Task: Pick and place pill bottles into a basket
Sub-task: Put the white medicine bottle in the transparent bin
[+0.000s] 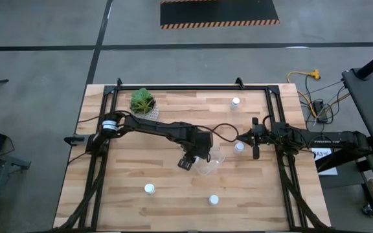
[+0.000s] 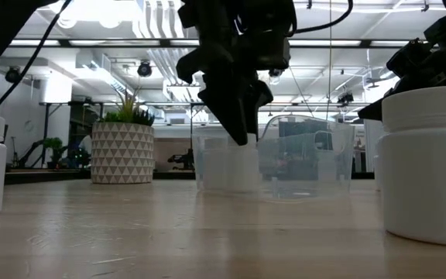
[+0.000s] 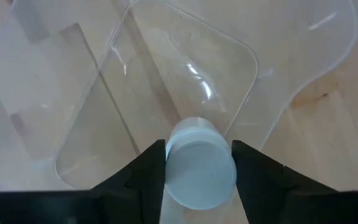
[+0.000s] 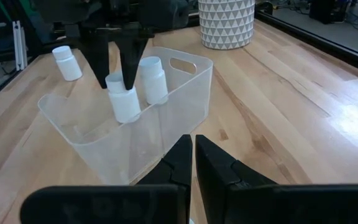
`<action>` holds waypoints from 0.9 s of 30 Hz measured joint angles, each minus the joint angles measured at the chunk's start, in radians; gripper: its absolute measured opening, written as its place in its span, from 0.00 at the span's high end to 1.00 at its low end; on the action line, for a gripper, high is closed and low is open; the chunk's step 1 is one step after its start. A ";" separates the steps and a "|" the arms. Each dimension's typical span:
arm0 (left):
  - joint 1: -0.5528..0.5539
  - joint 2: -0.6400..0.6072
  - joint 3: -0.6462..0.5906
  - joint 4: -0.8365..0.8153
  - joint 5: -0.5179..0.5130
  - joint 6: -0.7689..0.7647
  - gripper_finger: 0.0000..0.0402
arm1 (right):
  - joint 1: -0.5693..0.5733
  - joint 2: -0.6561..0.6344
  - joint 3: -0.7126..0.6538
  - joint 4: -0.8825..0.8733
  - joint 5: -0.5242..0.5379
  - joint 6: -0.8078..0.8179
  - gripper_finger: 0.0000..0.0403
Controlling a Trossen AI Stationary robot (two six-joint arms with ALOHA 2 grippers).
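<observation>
Over the clear basket [image 4: 129,134] at mid-bench, the left gripper [image 4: 118,79] was opening its jaws around a small white capped pill bottle [image 4: 123,98] beside another already inside, while the right gripper [image 4: 193,152] waited nearby, jaws closed.

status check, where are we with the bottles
Left gripper releasing a pill bottle inside the basket. Right gripper shut, waiting nearby. Nothing blocking.

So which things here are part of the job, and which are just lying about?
Job: pill bottle in the left gripper over the basket; bottle already inside; loose bottles.
Lying about: potted plant; right gripper, idle.
</observation>
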 joint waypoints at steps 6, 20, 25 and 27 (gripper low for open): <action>-0.002 0.008 -0.005 -0.006 -0.005 -0.003 0.41 | 0.000 0.000 0.000 0.000 0.000 0.000 0.97; -0.003 -0.008 0.020 -0.006 -0.006 0.001 0.38 | 0.000 0.001 0.000 0.000 0.000 -0.008 0.97; -0.003 -0.036 0.067 -0.058 -0.006 0.001 0.38 | 0.000 0.001 0.000 0.000 0.000 -0.008 0.97; -0.003 -0.054 0.089 -0.086 -0.016 0.001 0.38 | 0.000 0.000 0.000 0.000 0.000 -0.012 0.97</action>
